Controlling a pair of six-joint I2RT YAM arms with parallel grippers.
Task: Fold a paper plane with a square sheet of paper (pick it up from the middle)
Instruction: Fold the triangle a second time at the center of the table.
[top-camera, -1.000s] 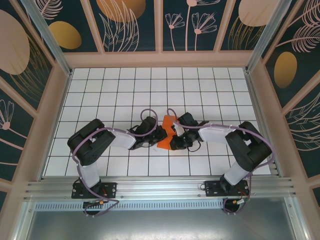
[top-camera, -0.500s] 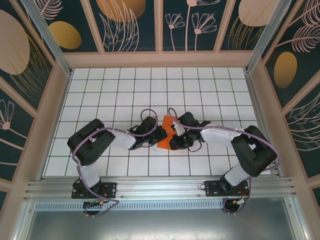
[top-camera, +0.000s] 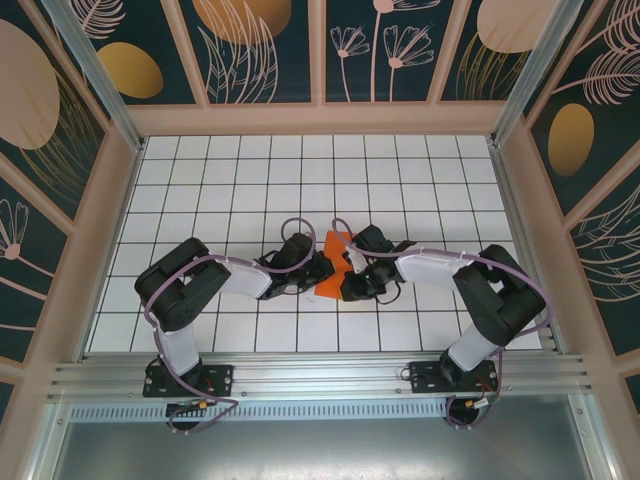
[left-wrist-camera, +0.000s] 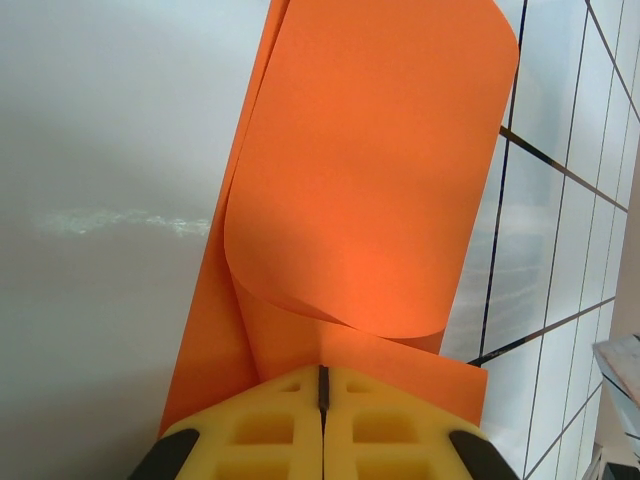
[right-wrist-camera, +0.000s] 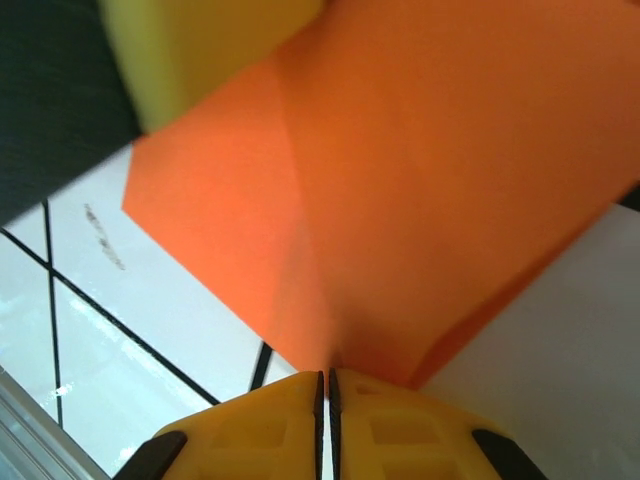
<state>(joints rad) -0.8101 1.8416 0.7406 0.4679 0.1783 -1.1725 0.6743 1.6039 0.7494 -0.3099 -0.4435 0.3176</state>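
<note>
one pinch: the left gripper (left-wrist-camera: 322, 375) clamps tight on the square sheet of paper (top-camera: 334, 252), the right gripper is slightly open at its edge; the sheet lies on the table (top-camera: 200, 200), its length running near-to-far.

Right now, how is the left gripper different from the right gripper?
The left gripper pinches the paper from its left side; the right gripper is slightly open at its right side. Ahead of the left gripper the paper curls over in a roll; ahead of the right gripper it spreads flatter, with a crease. Both have yellow jaws, but only the left's are shut on the paper.
</note>
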